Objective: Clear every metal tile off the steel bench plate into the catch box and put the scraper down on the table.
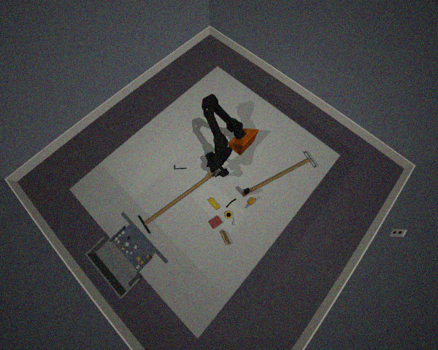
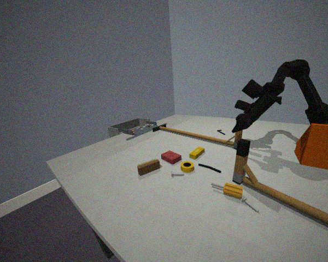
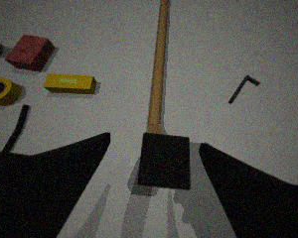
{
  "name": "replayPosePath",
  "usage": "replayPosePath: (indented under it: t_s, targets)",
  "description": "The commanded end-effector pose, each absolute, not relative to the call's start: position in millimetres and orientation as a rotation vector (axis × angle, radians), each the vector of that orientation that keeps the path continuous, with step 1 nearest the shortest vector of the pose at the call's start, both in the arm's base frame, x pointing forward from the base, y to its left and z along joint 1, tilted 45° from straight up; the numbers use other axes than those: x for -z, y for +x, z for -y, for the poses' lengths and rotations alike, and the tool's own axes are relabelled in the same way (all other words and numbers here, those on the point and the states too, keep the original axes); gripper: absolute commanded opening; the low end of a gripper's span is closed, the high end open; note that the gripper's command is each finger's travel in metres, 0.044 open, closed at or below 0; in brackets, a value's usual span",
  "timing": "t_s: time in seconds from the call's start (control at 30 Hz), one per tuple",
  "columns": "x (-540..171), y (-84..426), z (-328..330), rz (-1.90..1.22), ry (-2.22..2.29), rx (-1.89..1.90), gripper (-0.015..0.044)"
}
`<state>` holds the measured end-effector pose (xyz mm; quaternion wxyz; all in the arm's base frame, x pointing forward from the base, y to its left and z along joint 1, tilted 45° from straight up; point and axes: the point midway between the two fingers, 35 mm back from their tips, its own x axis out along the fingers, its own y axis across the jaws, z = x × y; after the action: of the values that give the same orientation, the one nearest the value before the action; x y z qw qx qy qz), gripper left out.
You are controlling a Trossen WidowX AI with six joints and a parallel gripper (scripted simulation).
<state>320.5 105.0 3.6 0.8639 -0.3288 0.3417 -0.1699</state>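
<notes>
Probably stiff and head-heavy, the long scraper [image 1: 179, 198] [image 2: 196, 136] [image 3: 158, 74] wants its upright grip (black-capped) taken squarely by the wide-spread gripper [image 1: 218, 173] [image 2: 234, 131] [image 3: 155, 142].

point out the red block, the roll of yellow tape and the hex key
red block [image 1: 214, 222] [image 2: 171, 157] [image 3: 31, 51]: top, exterior, wrist; its body
yellow tape roll [image 1: 226, 216] [image 2: 187, 170] [image 3: 11, 96]: all three; its ring
hex key [image 1: 179, 168] [image 2: 221, 132] [image 3: 238, 91]: all three; its long arm
</notes>
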Motion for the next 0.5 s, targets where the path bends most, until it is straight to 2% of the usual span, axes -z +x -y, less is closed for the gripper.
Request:
replayPosePath:
  t_s: [0.0,0.1,0.47]
  targets:
    - [-0.1,324.0,-100.9,-0.719,-0.696,0.352,0.0440]
    - [1.1,326.9,-97.7,-0.716,-0.697,0.353,0.0440]
    - [-1.7,324.7,-100.6,-0.713,-0.691,0.358,0.0151]
